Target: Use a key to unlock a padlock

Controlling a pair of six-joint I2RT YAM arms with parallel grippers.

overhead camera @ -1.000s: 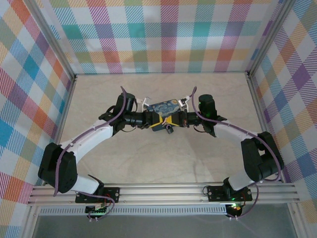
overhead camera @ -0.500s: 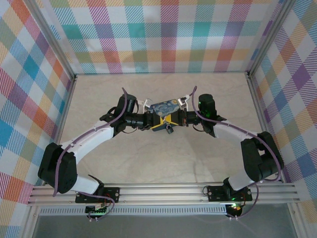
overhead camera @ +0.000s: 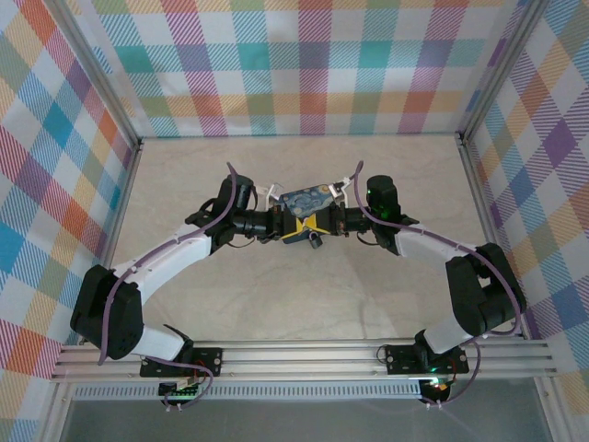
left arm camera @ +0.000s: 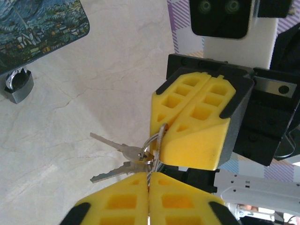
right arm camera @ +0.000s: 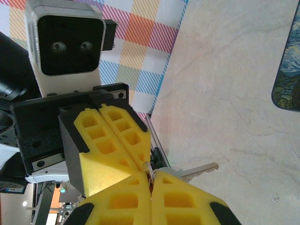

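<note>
Both your left claw (left arm camera: 149,180) and right claw (left arm camera: 161,140) clench the ring (left arm camera: 151,146) of the key (left arm camera: 114,144); the left just closed, so the right may release.

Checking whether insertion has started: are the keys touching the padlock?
Apart. The left wrist view shows the keys hanging on a ring pinched at the left gripper, while the padlock sits at the tin's edge, bare table between them.

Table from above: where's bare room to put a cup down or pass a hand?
Free: the table between the arms and the near rail, and the strip between the painted tin and back wall. Crowded: the middle, where left gripper and right gripper pinch the bunch of keys near the padlock.
</note>
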